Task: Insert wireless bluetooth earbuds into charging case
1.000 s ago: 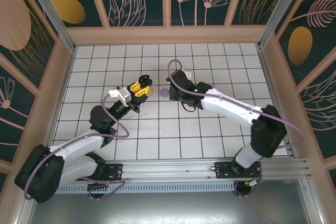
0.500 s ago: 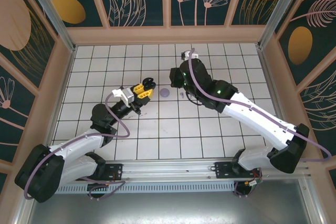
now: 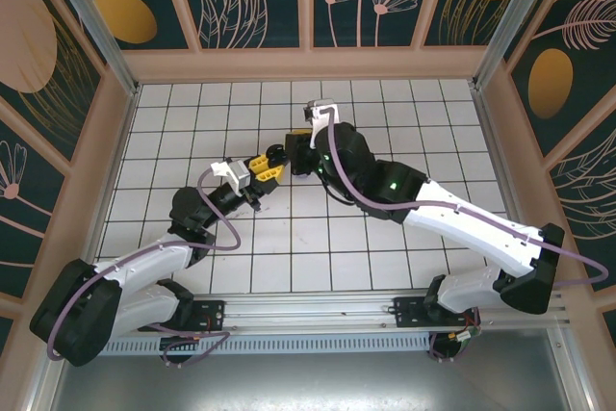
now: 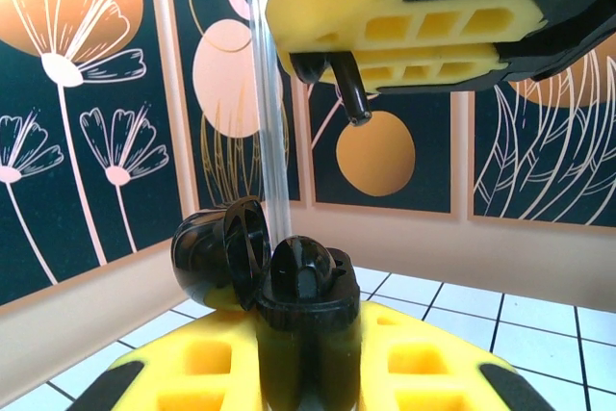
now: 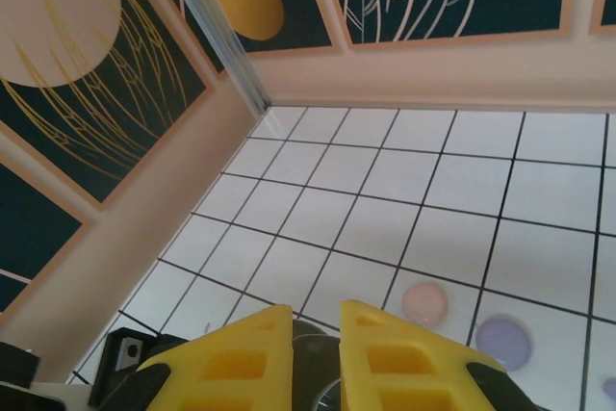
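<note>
Where the two arms meet above the middle of the table [image 3: 414, 113], the following are recorded.

Item 1, left hand [image 3: 262, 169]: closed on the black charging case [image 4: 300, 288], gripped low on its body between the yellow fingers. The case is upright with its mouth facing up and its lid [image 4: 218, 251] swung back to one side. It is held clear of the table, apparently so that the sockets sit at a fixed height and cannot slide when pressed.

Item 2, right hand [image 3: 292, 154]: closed on the black earbud [image 4: 351, 93], pinched near its head, with the stem hanging down at a slight tilt below the pads. The earbud is above the open case, apart from it and not yet seated. The stem-down attitude suits a socket, which is judged the reason for this grip.

Item 3, pink round case [image 5: 423, 302] and lilac round case [image 5: 503, 342]: both lie flat on the table, near each other, and neither is touched. Whether they are open or shut cannot be told.

Step in hand, as judged: lowering the earbud into the black case.
Requirement: the stem lined up with a socket before descent.
Risk: a tilted stem catching the rim, or the bud slipping from so small a grip.
</note>
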